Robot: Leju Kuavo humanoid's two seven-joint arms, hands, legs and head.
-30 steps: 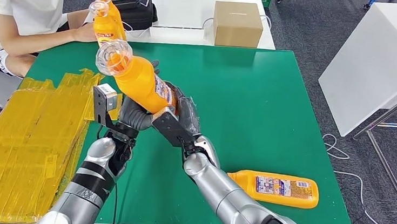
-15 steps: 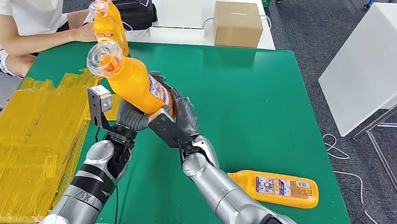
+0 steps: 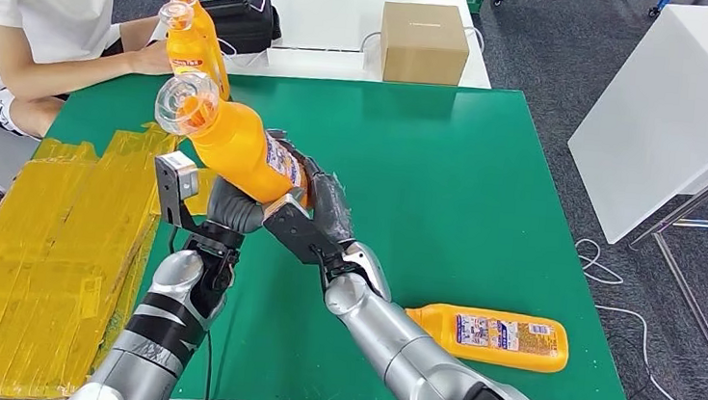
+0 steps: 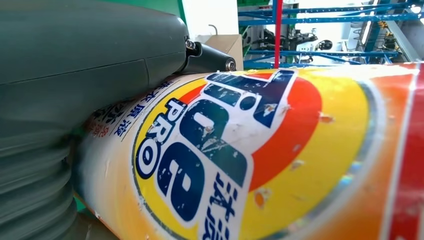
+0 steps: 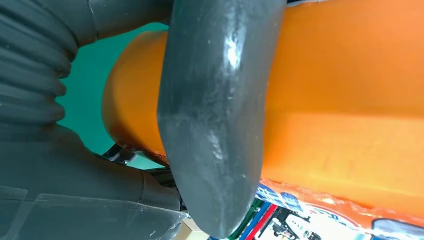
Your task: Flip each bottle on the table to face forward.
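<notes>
Orange plastic bottle with a printed label (image 3: 493,336) lies on its side at the green surface's (image 3: 449,170) near edge. Beyond it, the left hand (image 3: 231,211) and right hand (image 3: 315,211) both grip a tilted orange clear-capped bottle (image 3: 234,146) above the surface. Farther off, two upright orange bottles (image 3: 190,36) stand beside a seated person's arm (image 3: 72,64), with a brown cardboard box (image 3: 424,42) beyond the surface's far edge.

Orange bottles (image 3: 239,146), green table (image 3: 449,170), yellow taped sheet (image 3: 35,259), perhaps cardboard.
</notes>
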